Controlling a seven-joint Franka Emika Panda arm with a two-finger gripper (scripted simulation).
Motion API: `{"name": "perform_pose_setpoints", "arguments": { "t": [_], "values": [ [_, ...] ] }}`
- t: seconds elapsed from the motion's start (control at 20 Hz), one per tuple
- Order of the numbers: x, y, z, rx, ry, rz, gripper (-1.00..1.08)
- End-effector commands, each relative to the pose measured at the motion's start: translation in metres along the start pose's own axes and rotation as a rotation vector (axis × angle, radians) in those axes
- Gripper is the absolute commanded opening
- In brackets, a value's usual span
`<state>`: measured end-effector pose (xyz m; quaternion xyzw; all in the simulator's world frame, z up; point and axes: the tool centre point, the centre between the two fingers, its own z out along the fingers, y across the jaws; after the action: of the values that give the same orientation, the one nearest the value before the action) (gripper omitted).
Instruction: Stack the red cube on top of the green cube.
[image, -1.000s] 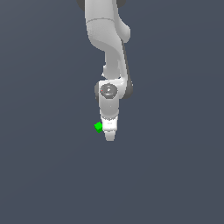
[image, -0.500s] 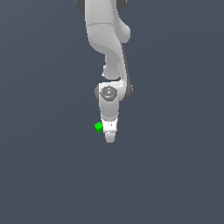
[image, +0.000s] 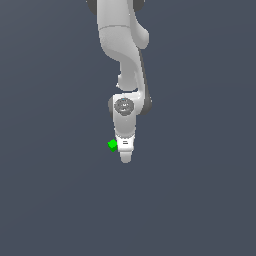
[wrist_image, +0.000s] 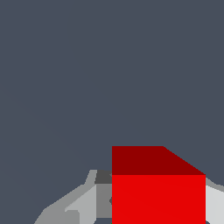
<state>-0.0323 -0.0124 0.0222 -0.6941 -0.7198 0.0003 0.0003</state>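
In the wrist view the red cube (wrist_image: 158, 197) fills the space between my two fingers (wrist_image: 83, 203), which press against its sides. My gripper (image: 125, 156) points straight down and is shut on the cube. The exterior view hides the red cube behind the white gripper. The green cube (image: 112, 145) rests on the grey floor just to the exterior view's left of the gripper, close beside it, and does not show in the wrist view.
The white arm (image: 122, 55) comes down from the top of the exterior view. Plain dark grey floor (image: 200, 200) surrounds the gripper and the cubes.
The gripper has sunk very slightly in the exterior view. The green cube has stayed where it was.
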Motion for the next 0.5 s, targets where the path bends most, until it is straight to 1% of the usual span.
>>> {"name": "perform_pose_setpoints", "arguments": {
  "t": [0.0,0.2,0.45],
  "values": [
    [0.000,0.000,-0.005,-0.001,0.000,0.000,-1.00],
    [0.000,0.000,-0.022,-0.001,-0.001,0.000,-1.00],
    [0.000,-0.001,-0.055,-0.001,-0.001,-0.001,-1.00]
  ]
}}
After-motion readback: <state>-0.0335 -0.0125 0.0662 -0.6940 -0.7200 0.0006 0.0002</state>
